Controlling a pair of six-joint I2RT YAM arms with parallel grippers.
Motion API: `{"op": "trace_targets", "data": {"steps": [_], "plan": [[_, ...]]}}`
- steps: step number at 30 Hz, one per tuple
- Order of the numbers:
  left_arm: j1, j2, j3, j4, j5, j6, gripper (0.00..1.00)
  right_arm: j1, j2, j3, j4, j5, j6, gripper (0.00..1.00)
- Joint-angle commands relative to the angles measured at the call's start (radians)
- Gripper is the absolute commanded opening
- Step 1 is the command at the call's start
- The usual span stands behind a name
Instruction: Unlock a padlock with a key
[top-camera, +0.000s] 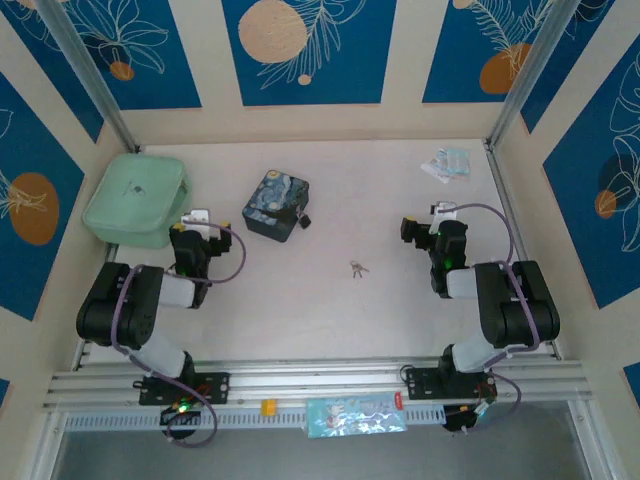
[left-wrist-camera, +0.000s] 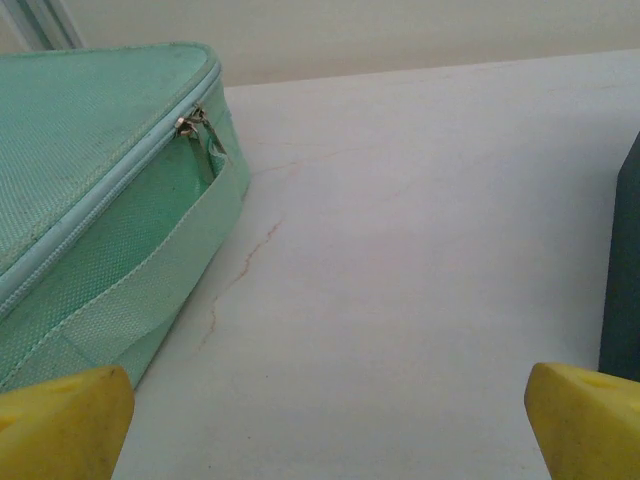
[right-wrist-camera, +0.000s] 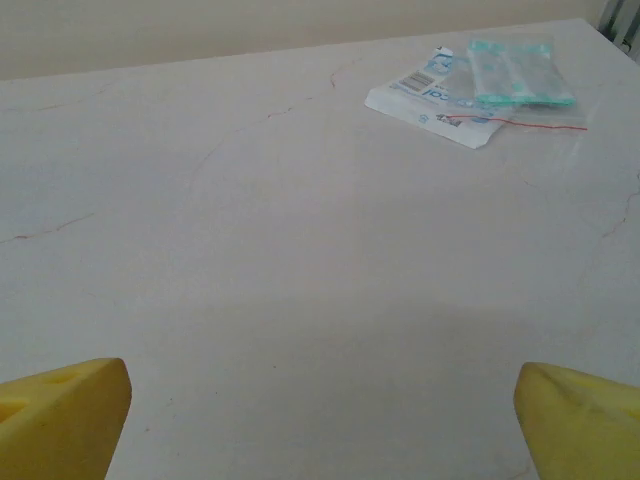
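Note:
The padlock (top-camera: 303, 218) is a tiny dark thing lying on the table against the right side of a blue painted tin (top-camera: 275, 205). A small silvery bunch with the key (top-camera: 358, 269) lies flat near the table's middle, apart from both arms. My left gripper (top-camera: 197, 220) sits left of the tin, beside the green case. In the left wrist view that gripper (left-wrist-camera: 325, 430) is open over bare table, yellow fingertips (left-wrist-camera: 60, 420) far apart. My right gripper (top-camera: 428, 218) rests at the right; in its wrist view the right gripper (right-wrist-camera: 320, 420) is open with nothing between the fingertips (right-wrist-camera: 580, 420).
A mint green zipped case (top-camera: 135, 200) stands at the back left, close to my left fingers (left-wrist-camera: 90, 220). The tin's dark edge (left-wrist-camera: 625, 270) borders the left wrist view's right side. A clear plastic bag (top-camera: 445, 163) lies at the back right (right-wrist-camera: 480, 90). Walls enclose the table.

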Motion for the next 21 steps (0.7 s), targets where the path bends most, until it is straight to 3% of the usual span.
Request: {"op": "trace_targets", "data": {"steps": [1,21], "plan": [[0.012,-0.022,-0.013,-0.012,0.016,0.018,1.0,-0.002,-0.023,-0.008,0.003,-0.017,0.007,0.99],[0.018,-0.021,-0.009,-0.023,0.039,0.017,1.0,-0.008,-0.023,-0.005,-0.003,-0.03,0.009,0.99]]}}
